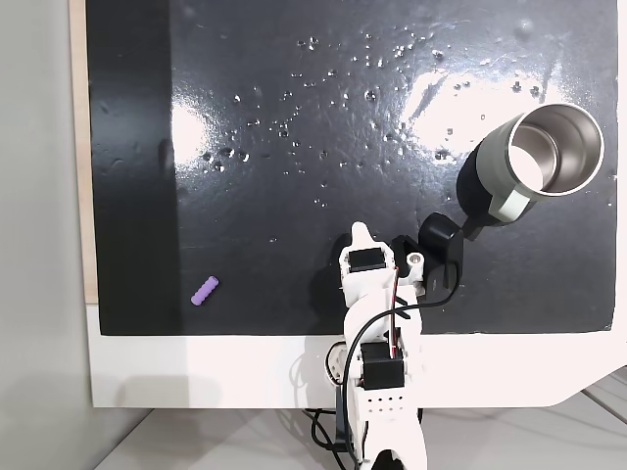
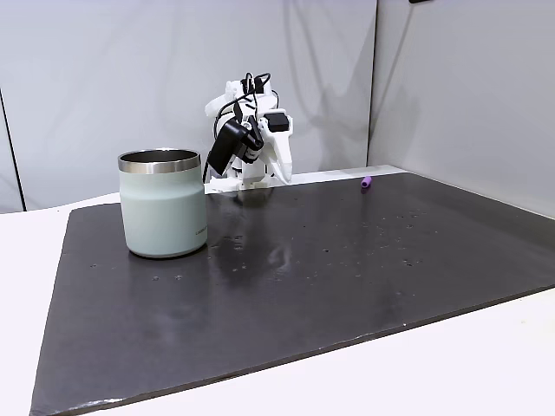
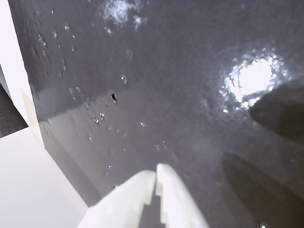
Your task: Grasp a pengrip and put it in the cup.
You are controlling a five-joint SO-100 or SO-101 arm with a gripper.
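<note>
The pengrip [image 1: 205, 291] is a tiny light-purple ribbed cylinder lying on the black mat near its lower left edge; in the side fixed view the pengrip [image 2: 367, 183] lies at the mat's far right. The cup [image 1: 544, 157], a grey-green metal tumbler with a shiny inside, stands upright at the right; from the side the cup [image 2: 162, 204] is at the left. My gripper [image 1: 361, 233] is folded back near the arm's base, well right of the pengrip and left of the cup. In the wrist view the white fingers [image 3: 142, 190] of the gripper [image 3: 156, 176] are shut with nothing between them.
The black mat [image 1: 323, 147] is glossy, with small dimples and light glare. A white table [image 1: 196, 372] borders it at the bottom, where the arm's base [image 1: 377, 392] and cables sit. A black block [image 1: 441, 240] on the arm sits just below the cup.
</note>
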